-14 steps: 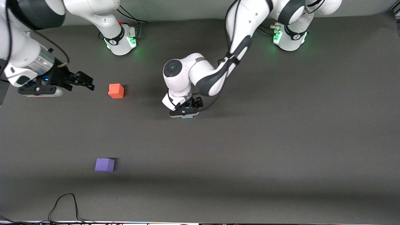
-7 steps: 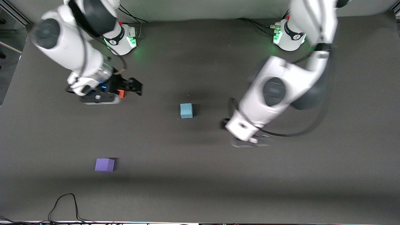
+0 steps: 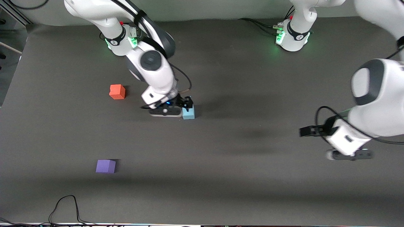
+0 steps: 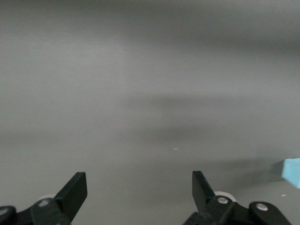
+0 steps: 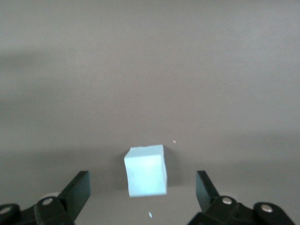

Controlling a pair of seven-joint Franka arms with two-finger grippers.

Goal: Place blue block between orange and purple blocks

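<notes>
Presently the right gripper (image 3: 187,104) is coming down toward the blue block (image 3: 188,113), fingers (image 5: 77,190) spread wide, nothing gripped. The block rests on the worktop (image 3: 252,78) near its middle. Orange block (image 3: 117,91) lies toward the right arm's end; purple block (image 3: 105,166) lies nearer the front camera, well apart from it. Left gripper (image 3: 305,130) hangs over bare worktop toward the left arm's end, fingers (image 4: 75,190) wide apart and empty.

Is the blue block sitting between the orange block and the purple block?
No, the blue block sits toward the table's middle, beside the right end effector.
</notes>
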